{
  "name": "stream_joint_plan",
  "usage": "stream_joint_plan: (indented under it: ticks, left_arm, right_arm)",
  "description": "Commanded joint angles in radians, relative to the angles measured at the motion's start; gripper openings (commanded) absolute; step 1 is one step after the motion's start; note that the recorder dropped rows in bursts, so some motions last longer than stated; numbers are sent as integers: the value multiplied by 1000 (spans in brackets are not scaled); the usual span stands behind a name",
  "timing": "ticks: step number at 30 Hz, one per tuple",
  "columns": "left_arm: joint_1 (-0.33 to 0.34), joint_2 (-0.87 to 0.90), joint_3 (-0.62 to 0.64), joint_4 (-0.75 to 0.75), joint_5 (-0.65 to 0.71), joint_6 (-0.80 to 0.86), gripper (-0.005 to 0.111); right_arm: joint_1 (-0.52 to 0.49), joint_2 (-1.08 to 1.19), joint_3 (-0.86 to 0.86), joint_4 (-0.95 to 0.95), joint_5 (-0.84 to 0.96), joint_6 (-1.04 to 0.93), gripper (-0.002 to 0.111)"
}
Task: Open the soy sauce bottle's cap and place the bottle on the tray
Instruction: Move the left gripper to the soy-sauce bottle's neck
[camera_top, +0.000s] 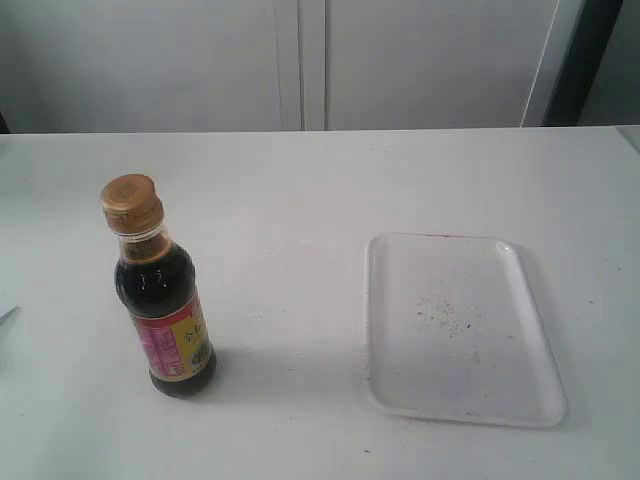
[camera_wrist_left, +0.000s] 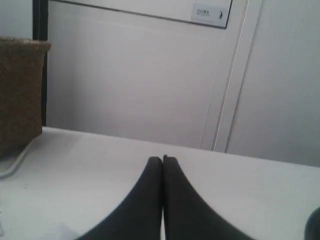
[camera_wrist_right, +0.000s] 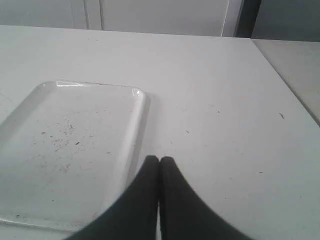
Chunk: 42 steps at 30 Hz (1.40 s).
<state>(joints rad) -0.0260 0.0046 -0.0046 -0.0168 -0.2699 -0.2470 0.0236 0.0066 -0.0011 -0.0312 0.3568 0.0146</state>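
The bottle (camera_top: 165, 300) stands upright on the left of the table (camera_top: 300, 190), well apart from the tray (camera_top: 480, 375), which lies flat on the right with nothing on it but a few dark specks. That layout seems to suit the two arms: the bottle sits on the left arm's side, free all round for a grasp, and the tray waits bare on the right as the place to set it down. The cap (camera_top: 131, 203) is down over the neck, so the opening step is not yet done. The left gripper (camera_wrist_left: 162, 161) has its jaws pressed together with nothing between them and looks out low over bare tabletop toward a wall. The right gripper (camera_wrist_right: 159, 161) is likewise closed and empty, poised just beside the tray's near corner. Neither shows in the exterior view. The bottle's label (camera_top: 180, 345) is red-pink and yellow with printed characters too blurred to read, and no brand can be made out. A small wall sign (camera_wrist_left: 210, 12) carries fine print and a tiny figure, also illegible.
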Motion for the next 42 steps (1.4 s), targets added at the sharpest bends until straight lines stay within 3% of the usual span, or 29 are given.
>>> stream_joint_plan:
  ticks: [1, 10, 16, 23, 30, 32, 33, 34, 36, 37, 42]
  left_arm:
    - [3, -5, -14, 59, -58, -61, 0]
    - [3, 133, -139, 155, -164, -143, 0]
    - [3, 324, -201, 391, -356, -321, 0]
    - [3, 560, -321, 631, -460, -478, 0]
    - [3, 787, -403, 852, -711, -636, 2]
    - [3, 843, -405, 887, -778, -636, 18]
    - [3, 874, -405, 898, -809, -636, 37]
    - [3, 885, -405, 900, -825, -636, 48]
    - [3, 928, -405, 918, -951, -631, 92]
    - [3, 936, -405, 927, -951, -629, 101]
    - [-5, 968, -405, 1035, -943, -659, 105]
  right_arm:
    - [5, -7, 1, 0, -9, 7, 0]
    - [5, -7, 1, 0, -9, 7, 0]
    - [5, -7, 1, 0, -9, 7, 0]
    - [5, -7, 1, 0, -9, 7, 0]
    - [5, -7, 1, 0, -9, 7, 0]
    - [5, -7, 1, 0, -9, 7, 0]
    - [5, -7, 1, 0, -9, 7, 0]
    - [5, -7, 1, 0, -9, 7, 0]
    - [5, -7, 1, 0, -9, 7, 0]
    - [5, -7, 1, 0, -9, 7, 0]
    - [5, -7, 1, 0, -9, 7, 0]
